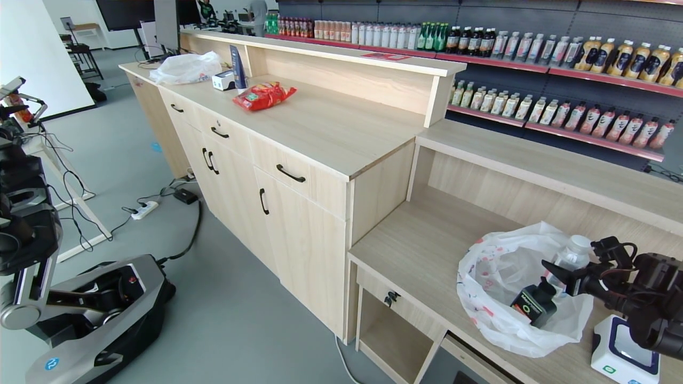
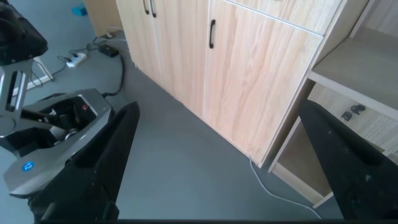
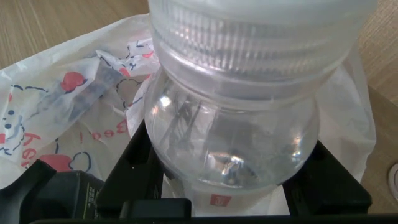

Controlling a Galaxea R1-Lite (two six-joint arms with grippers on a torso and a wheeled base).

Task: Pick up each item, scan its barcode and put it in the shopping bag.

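From my seat, the low desk (image 1: 427, 250) of pale wood sits at about four o'clock in the head view. The shopping bag (image 1: 512, 320), white plastic with red print, lies open on it. My right claw (image 1: 568, 269) is at the bag's three o'clock rim, closed on the clear bottle (image 1: 575, 255) with the white cap. The right wrist view shows that clear bottle (image 3: 233, 143) clamped between the black fingers (image 3: 140, 171), with the bag (image 3: 56, 106) just behind it. I cannot tell whether the bottle's base touches the bag. A black bottle (image 1: 535, 305) lies inside the bag at the claw's seven o'clock. The scanner (image 1: 621, 352), a white box with a blue face, stands on the desk at five o'clock, just beside the bag.

The left claw (image 2: 217, 162) hangs over the grey floor (image 2: 186, 143) with its fingers (image 2: 106, 162) spread wide, holding nothing, near the cupboard doors (image 2: 249, 68).

A tall counter (image 1: 331, 128) runs from the centre towards eleven o'clock. It carries a red snack packet (image 1: 264, 96) and, farther back, a second white bag (image 1: 184, 68). Shelves (image 1: 533, 64) of drink bottles line the wall from twelve to two o'clock. A power strip (image 1: 145, 209) with cables lies on the floor at nine o'clock.
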